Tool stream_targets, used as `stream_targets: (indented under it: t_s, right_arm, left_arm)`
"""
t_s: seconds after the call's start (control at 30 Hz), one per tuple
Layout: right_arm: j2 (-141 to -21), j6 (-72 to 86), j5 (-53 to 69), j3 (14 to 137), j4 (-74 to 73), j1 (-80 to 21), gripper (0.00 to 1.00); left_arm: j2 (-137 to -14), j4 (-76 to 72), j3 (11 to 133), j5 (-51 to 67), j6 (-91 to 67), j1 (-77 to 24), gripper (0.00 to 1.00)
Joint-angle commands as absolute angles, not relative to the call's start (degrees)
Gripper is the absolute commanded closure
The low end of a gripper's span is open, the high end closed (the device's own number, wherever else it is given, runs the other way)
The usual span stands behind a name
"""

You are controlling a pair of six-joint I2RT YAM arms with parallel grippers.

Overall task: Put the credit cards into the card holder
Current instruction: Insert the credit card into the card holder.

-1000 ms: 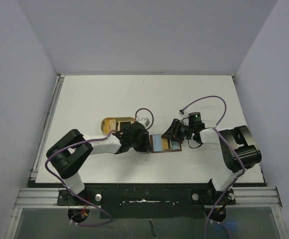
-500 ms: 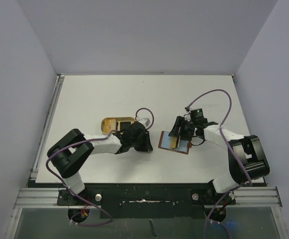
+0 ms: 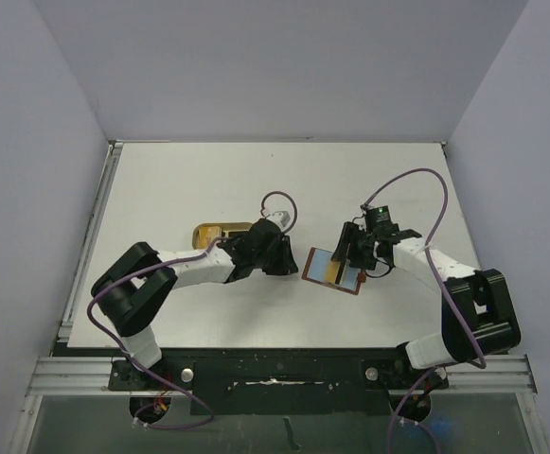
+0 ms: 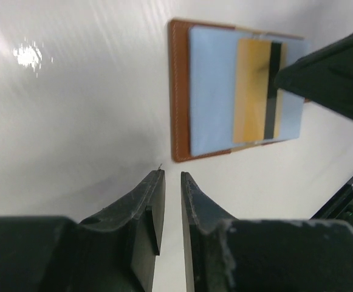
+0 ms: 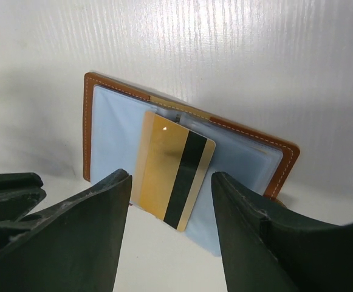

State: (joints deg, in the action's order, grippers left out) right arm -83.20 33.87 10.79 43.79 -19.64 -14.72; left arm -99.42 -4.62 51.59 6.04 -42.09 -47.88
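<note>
The card holder (image 3: 335, 270) lies open on the table, a brown leather wallet with a pale blue lining. A gold credit card (image 5: 173, 171) with a black stripe lies on that lining, and its far edge seems tucked under a clear sleeve. My right gripper (image 5: 170, 176) is open, one finger on each side of the card's near end, not touching it; in the top view the right gripper (image 3: 350, 253) is at the wallet's far right edge. My left gripper (image 4: 172, 175) is almost shut and empty, just left of the wallet (image 4: 179, 91). Other cards show in the tan tray behind my left forearm.
A tan oblong tray (image 3: 213, 232) with rounded ends lies behind the left forearm, partly hidden by it. The right gripper's dark finger (image 4: 334, 73) shows over the wallet's right side in the left wrist view. White walls enclose the table on three sides.
The wallet has slid a little to the right with my right gripper over it. My left gripper has moved right and slightly away from me, following the wallet's left edge.
</note>
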Motion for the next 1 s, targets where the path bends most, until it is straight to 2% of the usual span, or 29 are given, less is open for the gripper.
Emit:
stream_targets:
  t_s: [0.0,0.47,0.97]
  right_arm:
    - [-78.8,36.4,9.1,43.9,-19.7,-15.1,0.44]
    - [-79.7,42.4,8.7,38.5,-13.3,-16.9,0.43]
    - [-85.3,41.3,10.6,41.5,-9.9,-21.9,0.58]
  left_arm:
    - [-101.0,-6.3,57.1,4.5,-40.4,-46.6,0.83]
    - [-108.1,-8.1,60.4,7.7,-39.6,-45.3,0.84]
    - [-106.1,-13.5,54.7,13.0,-44.6,-46.3,0.85]
